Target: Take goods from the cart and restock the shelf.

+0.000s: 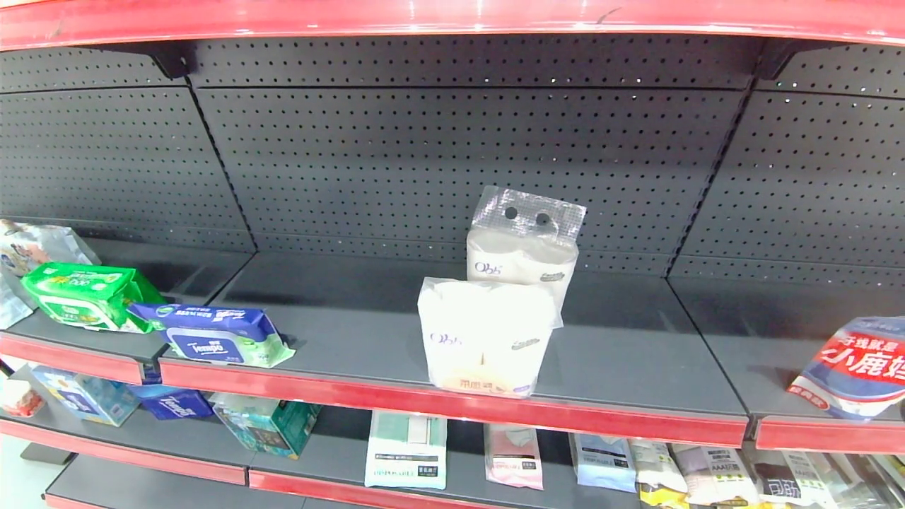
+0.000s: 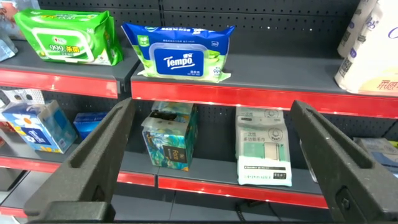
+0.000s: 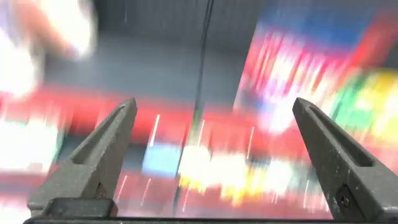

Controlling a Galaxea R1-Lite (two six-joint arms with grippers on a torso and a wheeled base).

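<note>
Head view: front tissue pack (image 1: 486, 336) upright, facing me, rear tissue pack (image 1: 523, 254) behind; wipes pack (image 1: 212, 334) well left. Left gripper (image 2: 212, 104), right gripper (image 3: 214, 102) spread.

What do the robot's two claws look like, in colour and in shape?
The left claw has two matte dark grey fingers. They are long wedges that taper to blunt tips, each with a step along its length. The right claw has the same form and colour.
</note>
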